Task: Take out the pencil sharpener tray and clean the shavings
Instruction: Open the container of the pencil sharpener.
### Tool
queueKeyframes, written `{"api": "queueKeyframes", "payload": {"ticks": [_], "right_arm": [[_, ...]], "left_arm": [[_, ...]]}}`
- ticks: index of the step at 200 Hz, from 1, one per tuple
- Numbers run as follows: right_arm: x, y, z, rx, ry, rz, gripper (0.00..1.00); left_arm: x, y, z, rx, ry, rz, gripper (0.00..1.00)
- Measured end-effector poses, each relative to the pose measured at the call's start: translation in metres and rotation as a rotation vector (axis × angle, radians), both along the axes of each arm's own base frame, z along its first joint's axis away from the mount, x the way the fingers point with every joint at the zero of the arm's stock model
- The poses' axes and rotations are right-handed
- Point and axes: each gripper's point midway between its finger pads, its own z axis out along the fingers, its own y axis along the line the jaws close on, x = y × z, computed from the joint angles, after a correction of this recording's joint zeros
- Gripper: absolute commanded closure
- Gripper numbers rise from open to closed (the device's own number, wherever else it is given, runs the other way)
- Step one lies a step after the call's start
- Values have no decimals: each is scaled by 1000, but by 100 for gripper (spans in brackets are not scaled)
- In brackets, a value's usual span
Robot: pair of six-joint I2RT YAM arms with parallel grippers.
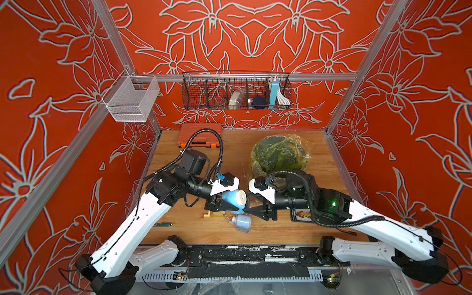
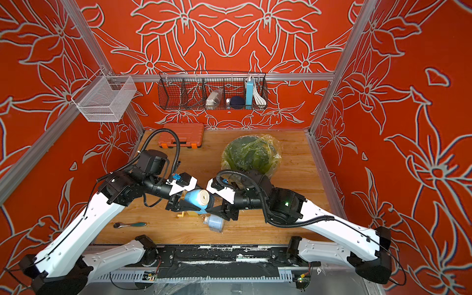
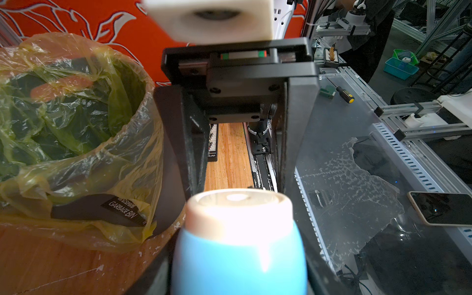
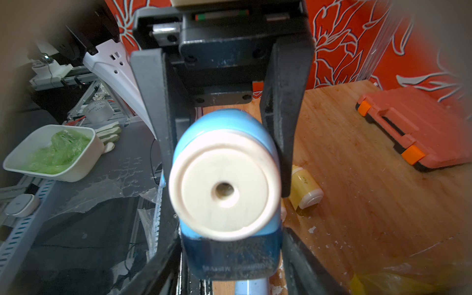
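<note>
A blue pencil sharpener (image 1: 233, 199) (image 2: 198, 198) with a round cream front face (image 4: 224, 184) hangs high above the table's middle. My left gripper (image 3: 238, 268) (image 1: 227, 204) is shut on its blue body (image 3: 240, 245). The pencil sharpener tray (image 4: 232, 258), translucent dark blue and speckled inside, sits at the sharpener's base. My right gripper (image 4: 231, 260) (image 1: 246, 207) faces the left one, and its fingers are open at both sides of the tray. Pale shavings (image 4: 311, 229) (image 3: 99, 268) are scattered on the wood below.
A garbage bin (image 1: 279, 155) lined with a yellow-green bag stands behind the right arm. An orange tool case (image 1: 200, 135) lies at the back. A second pale blue sharpener (image 1: 241, 222), a small yellow one (image 4: 305, 189) and a ratchet (image 2: 130, 224) lie on the table.
</note>
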Motion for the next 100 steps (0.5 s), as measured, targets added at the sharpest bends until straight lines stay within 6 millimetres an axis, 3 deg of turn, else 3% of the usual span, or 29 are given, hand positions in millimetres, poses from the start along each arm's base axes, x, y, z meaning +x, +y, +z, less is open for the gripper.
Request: {"api": "queueKeyframes", "payload": {"ticks": [100], "right_arm": [[-1,2,-4,-12,19,8,47]], "left_arm": [[-2,0,-3,5,20,1,100]]}}
